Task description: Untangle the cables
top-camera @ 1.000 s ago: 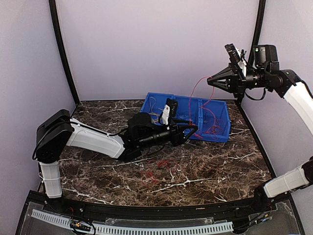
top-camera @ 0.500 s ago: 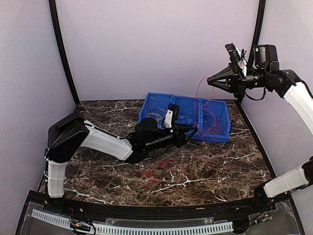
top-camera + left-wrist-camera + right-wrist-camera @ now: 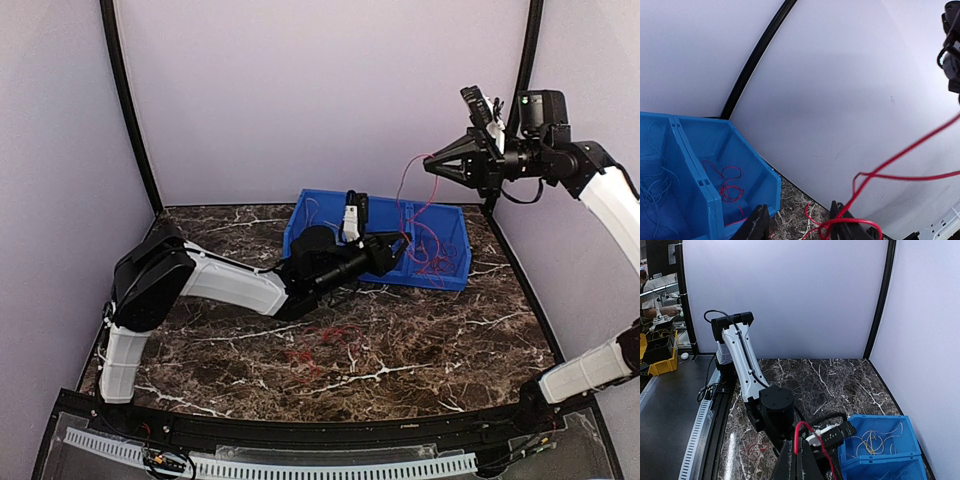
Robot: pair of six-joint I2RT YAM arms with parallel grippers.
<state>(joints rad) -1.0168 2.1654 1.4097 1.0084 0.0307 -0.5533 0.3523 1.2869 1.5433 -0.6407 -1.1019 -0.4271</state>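
1. The cables [image 3: 436, 262] are mostly in the blue bin [image 3: 440, 281], which sits at the far side of the marble table [image 3: 470, 340]. Red strands are bunched in its right-end compartment. Thin pale and blue strands lie in the compartment beside it.
2. A few loose red strands [image 3: 322, 347] are scattered on the table in front of the bin, near the left arm.
3. One red cable [image 3: 405, 178] is lifted clear. It hangs from the right gripper [image 3: 430, 167] down toward the bin, passing by the left gripper [image 3: 397, 252].
4. The right gripper is raised well above the bin's right end. Its fingers are pinched together on the upper end of the red cable, and the right wrist view shows the cable emerging from between them.
5. The left gripper is raised, over the middle of the bin, with its jaws spread apart. In the left wrist view the red cable loops against one finger [image 3: 841, 223]; nothing is clamped between the two.
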